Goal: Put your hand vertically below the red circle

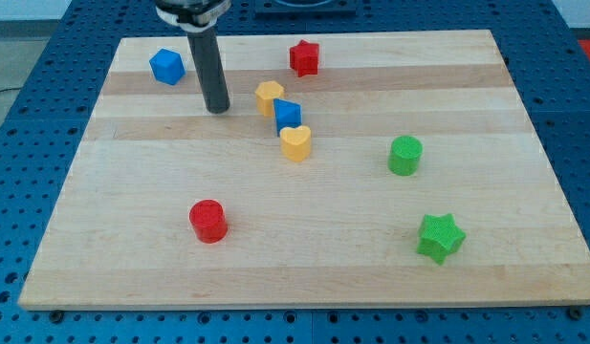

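Observation:
The red circle block [208, 221] lies on the wooden board [304, 258] at the view's lower left. My tip [217, 110] rests on the board near the view's top left, well above the red circle and slightly to its right. A blue block [166, 66] sits to the tip's upper left. A yellow block [269, 96] lies just right of the tip.
A blue block [287, 116] and a yellow heart [295, 143] form a chain below the yellow block. A red star [304, 57] is at the top centre. A green cylinder [404, 155] and a green star [440, 237] sit on the right.

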Action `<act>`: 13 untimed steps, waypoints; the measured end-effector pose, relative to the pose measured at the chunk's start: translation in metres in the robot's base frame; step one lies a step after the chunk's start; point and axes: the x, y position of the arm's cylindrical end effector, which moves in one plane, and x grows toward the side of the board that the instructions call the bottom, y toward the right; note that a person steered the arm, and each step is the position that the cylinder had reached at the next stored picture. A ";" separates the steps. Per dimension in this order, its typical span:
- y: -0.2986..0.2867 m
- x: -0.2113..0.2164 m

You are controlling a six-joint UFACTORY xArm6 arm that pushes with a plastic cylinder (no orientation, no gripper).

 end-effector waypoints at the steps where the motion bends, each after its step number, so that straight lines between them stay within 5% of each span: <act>1: -0.002 0.020; 9: 0.018 0.018; 10: 0.019 0.046; 12: -0.083 0.140; 13: -0.051 0.214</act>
